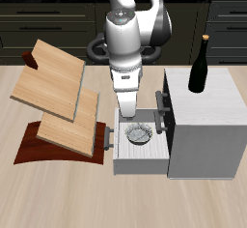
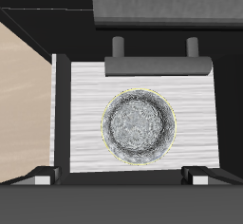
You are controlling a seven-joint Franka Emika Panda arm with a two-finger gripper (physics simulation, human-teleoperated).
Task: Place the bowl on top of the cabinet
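Exterior view first: the robot arm reaches down from the back of the table (image 1: 39, 184), its pincer (image 1: 128, 115) hanging right above an open drawer (image 1: 142, 154) that juts out of the side of the cabinet (image 1: 203, 126). Inside that drawer, on its pale floor, sits the bowl (image 1: 140, 133), small and round, just below the fingertips and not lifted. On the cabinet's flat top stands a dark wine bottle (image 1: 202, 66), upright, toward the back. Beside the drawer, on the other side from the cabinet, slanted wooden boards (image 1: 58, 92) lean on a dark brown base (image 1: 43, 147). Now the wrist view: the bowl (image 2: 139, 126) fills the middle of the drawer floor (image 2: 90, 95), scribbly grey inside with a thin light rim, lying flat and upright. Two pale fingertips (image 2: 42, 177) show at the edge of the picture, one to either side of the bowl's width, set well apart, so the pincer is wide and grips nothing. Beyond the bowl a dark bar handle (image 2: 157, 65) juts from the cabinet face over the drawer, and a strip of tan table (image 2: 24, 104) shows alongside the drawer wall.
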